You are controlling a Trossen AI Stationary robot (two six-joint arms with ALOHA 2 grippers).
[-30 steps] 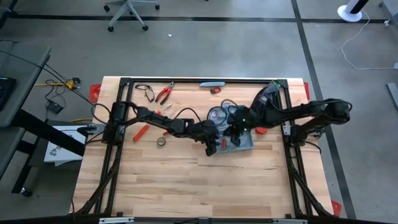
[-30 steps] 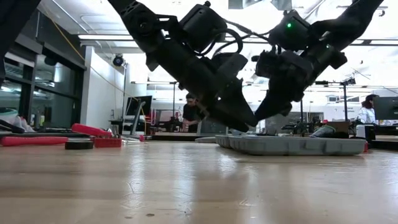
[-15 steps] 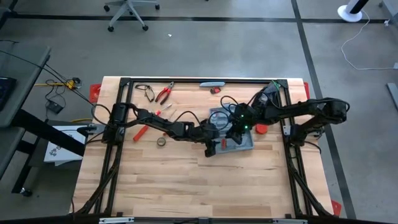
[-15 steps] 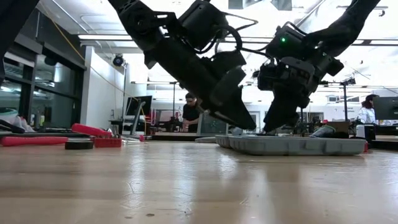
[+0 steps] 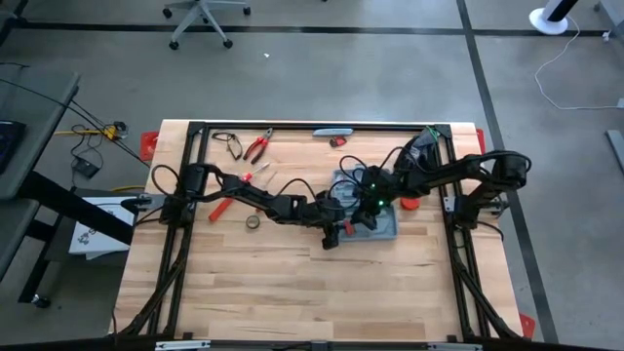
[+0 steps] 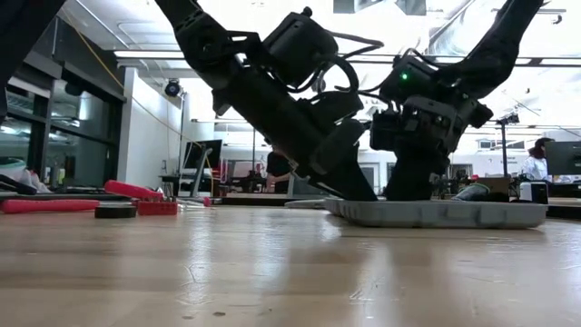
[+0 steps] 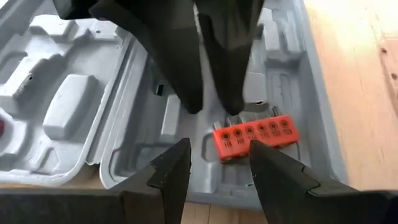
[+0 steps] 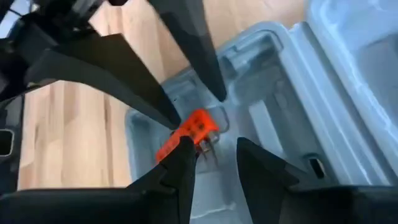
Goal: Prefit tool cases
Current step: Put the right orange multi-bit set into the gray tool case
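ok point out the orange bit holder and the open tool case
orange bit holder point(image 7: 252, 134), left wrist view, middle of its top face
tool case point(image 7: 314, 134), left wrist view, raised rim beside the holder

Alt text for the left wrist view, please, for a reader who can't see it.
An orange bit holder sits in a moulded slot of the open grey tool case, between two end effectors. The left end effector hangs open just short of it, and the right end effector points down on its far side, fingers slightly apart.
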